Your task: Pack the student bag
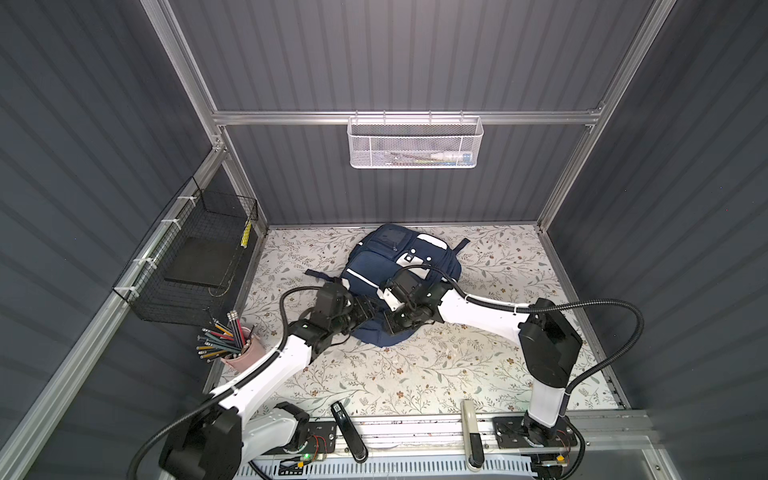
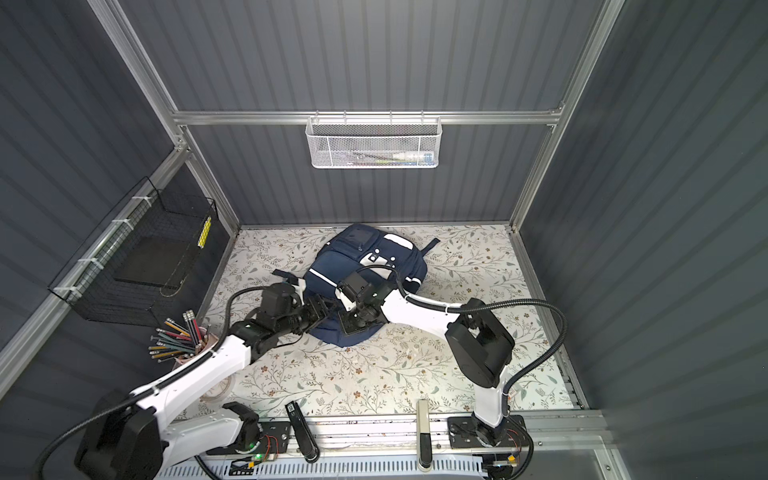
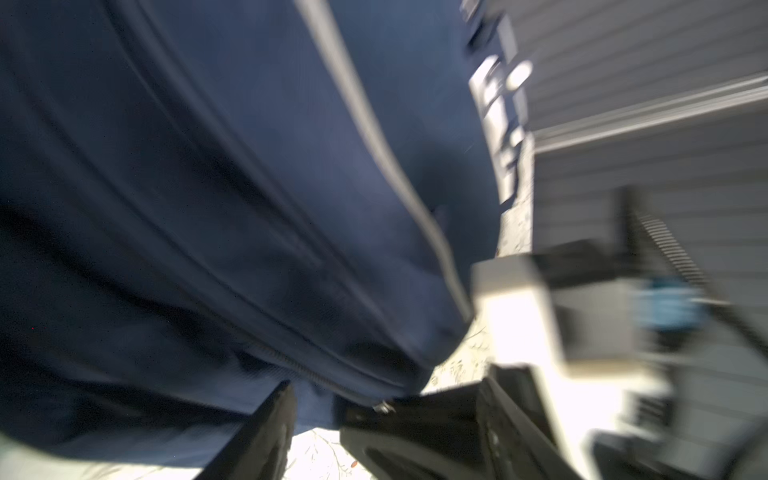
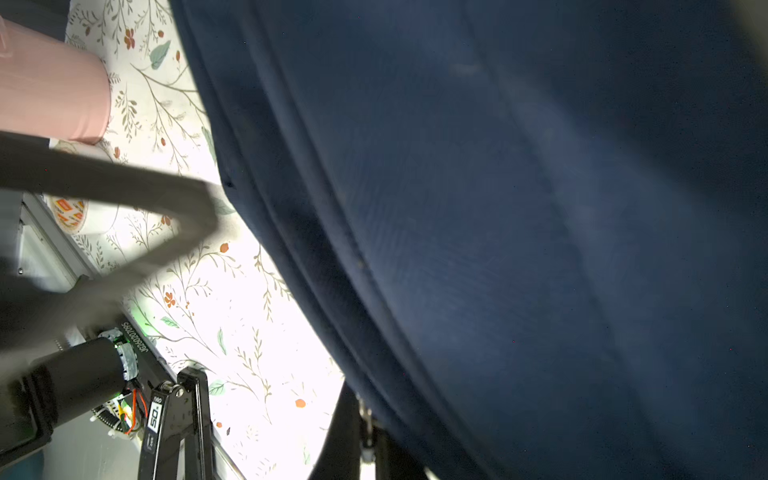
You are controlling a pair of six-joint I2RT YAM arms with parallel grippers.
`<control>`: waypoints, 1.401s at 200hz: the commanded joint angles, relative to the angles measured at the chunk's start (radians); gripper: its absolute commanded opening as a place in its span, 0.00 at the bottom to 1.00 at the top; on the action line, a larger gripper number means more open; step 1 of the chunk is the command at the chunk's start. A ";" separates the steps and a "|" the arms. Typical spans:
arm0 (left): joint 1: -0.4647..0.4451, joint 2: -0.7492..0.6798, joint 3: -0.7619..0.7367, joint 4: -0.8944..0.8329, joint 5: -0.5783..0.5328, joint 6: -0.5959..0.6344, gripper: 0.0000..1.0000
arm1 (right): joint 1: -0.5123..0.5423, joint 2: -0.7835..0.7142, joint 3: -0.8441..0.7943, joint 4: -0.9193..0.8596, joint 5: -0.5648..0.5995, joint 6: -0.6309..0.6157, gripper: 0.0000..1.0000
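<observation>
Step in hand, as judged: opening the main zip. The right pincer [image 1: 392,326] is clenched on what looks like the zip pull [image 4: 365,411]. The left pincer [image 1: 365,312] is released and holds nothing. You should pinch the fabric beside the zip with the left, then draw the pull along its track, not upward.

The student bag [image 1: 370,257] lies flat toward the back middle of the counter [image 1: 415,374], pockets up. Its long axis runs near-to-far, slightly skewed. The rounded end faces the 2 arm bases.
</observation>
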 commanded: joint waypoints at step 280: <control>0.158 -0.081 0.192 -0.144 0.220 0.354 0.91 | -0.615 -0.352 -0.320 0.160 0.151 -0.273 0.71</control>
